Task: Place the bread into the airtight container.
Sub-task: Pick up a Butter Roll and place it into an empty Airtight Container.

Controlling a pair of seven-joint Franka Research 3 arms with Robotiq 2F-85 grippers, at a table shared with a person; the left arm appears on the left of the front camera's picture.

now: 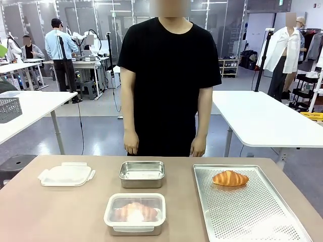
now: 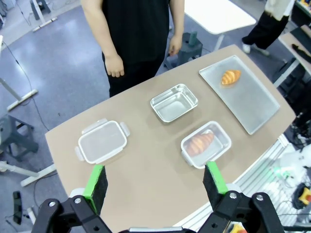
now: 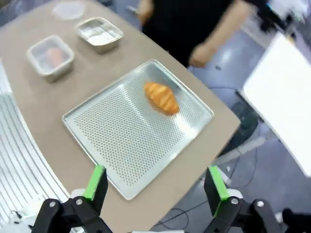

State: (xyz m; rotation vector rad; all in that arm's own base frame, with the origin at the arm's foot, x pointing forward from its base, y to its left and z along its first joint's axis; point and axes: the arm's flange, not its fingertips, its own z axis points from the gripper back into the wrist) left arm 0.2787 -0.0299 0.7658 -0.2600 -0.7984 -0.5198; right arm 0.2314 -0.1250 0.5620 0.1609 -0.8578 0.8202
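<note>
A golden croissant point(image 1: 230, 178) lies at the far end of a perforated metal tray point(image 1: 252, 217) on the right; it is also seen as the croissant point(image 3: 162, 97) and the croissant point(image 2: 230, 77). An open steel container point(image 1: 142, 174) stands mid-table. Nearer me, a second container point(image 1: 135, 214) is closed with a clear lid and holds another croissant. A loose lid point(image 1: 66, 174) lies at the left. My left gripper point(image 2: 154, 183) hangs open high above the table. My right gripper point(image 3: 156, 188) is open high up, off to the right of the tray.
A person in a black shirt point(image 1: 166, 80) stands at the far side, hands point(image 1: 130, 146) hanging at the table's edge. White tables point(image 1: 262, 118) stand behind. The brown tabletop point(image 1: 60, 212) has free room at front left.
</note>
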